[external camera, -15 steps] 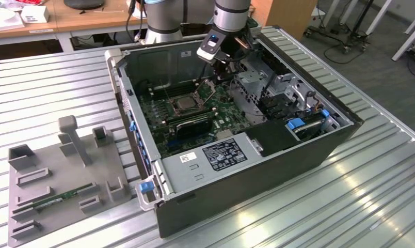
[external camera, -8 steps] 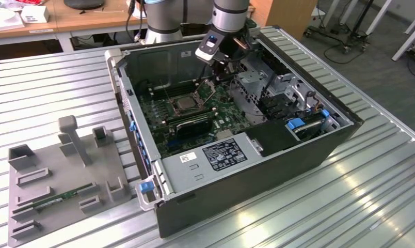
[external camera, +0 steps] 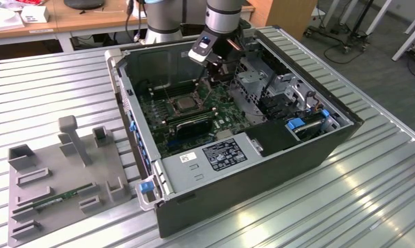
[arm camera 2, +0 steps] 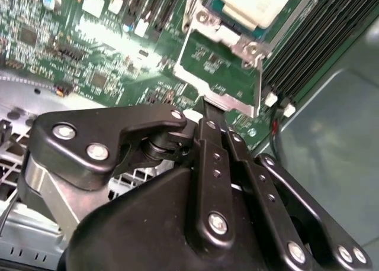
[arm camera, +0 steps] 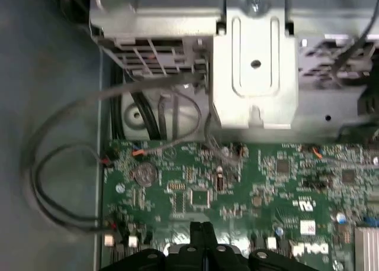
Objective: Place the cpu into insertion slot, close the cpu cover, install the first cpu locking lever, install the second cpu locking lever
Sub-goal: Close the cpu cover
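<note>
The cpu point(arm camera 2: 257, 2) already sits in the slot point(external camera: 183, 106), so step 1 of 4 looks done. The cover point(arm camera 2: 234, 39) stands open, tilted up off the slot with green board showing through its window, so closing it and setting the 2 levers are judged left to do. The end effector point(arm camera 2: 205, 105) is clenched, its tips meeting at the cover's free edge; whether they pinch that edge cannot be told.

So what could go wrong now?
The shut end effector is at the edge of the open cpu cover; it might slip off that thin metal frame. If the cover swings down crooked, it could scrape the cpu beyond it. The fingers are also close to the green motherboard and could bump small parts.
</note>
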You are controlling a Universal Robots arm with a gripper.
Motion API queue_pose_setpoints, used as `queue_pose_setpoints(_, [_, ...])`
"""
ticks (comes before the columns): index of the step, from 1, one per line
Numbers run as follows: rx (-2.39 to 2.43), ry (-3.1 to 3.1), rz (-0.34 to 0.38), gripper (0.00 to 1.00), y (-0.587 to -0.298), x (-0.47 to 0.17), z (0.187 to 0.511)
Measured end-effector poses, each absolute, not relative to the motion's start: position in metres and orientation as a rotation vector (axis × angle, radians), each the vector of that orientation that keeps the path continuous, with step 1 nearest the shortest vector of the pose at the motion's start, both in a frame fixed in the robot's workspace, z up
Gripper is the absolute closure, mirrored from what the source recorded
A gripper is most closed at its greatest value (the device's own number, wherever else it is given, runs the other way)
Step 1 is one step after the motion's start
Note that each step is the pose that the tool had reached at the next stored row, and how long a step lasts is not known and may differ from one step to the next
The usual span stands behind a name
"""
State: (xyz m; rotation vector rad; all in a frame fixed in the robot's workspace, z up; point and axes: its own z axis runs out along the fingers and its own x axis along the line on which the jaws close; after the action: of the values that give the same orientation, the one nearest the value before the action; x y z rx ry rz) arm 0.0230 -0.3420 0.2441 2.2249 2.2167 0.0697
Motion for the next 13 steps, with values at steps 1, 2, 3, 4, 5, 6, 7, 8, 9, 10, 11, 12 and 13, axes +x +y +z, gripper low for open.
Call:
queue_pose_setpoints(1, [2.225,2.217,0.070,0.89,-0.342,0.021,0.244])
queue_pose_setpoints(2, [2.225,2.217,0.070,0.89,-0.342,0.018,0.244])
queue_pose_setpoints(3, [2.225,2.216,0.070,0.89,-0.342,0.016,0.244])
queue_pose_setpoints(4, [2.225,2.216,0.070,0.89,-0.342,0.013,0.244])
queue_pose_setpoints(5, [2.225,2.216,0.070,0.89,-0.342,0.011,0.244])
queue_pose_setpoints(6, [2.226,2.216,0.070,0.89,-0.342,0.008,0.244])
queue_pose_setpoints(7, [2.226,2.216,0.070,0.89,-0.342,0.006,0.244])
queue_pose_setpoints(8, [2.226,2.216,0.070,0.89,-0.342,0.003,0.244])
queue_pose_setpoints(9, [2.226,2.216,0.070,0.89,-0.342,0.001,0.244])
queue_pose_setpoints(10, [2.226,2.215,0.069,0.89,-0.342,-0.002,0.244])
queue_pose_setpoints(11, [2.226,2.215,0.069,0.89,-0.342,-0.006,0.244])
queue_pose_setpoints(12, [2.227,2.215,0.070,0.89,-0.342,-0.009,0.243])
queue_pose_setpoints(13, [2.227,2.215,0.070,0.89,-0.342,-0.012,0.243])
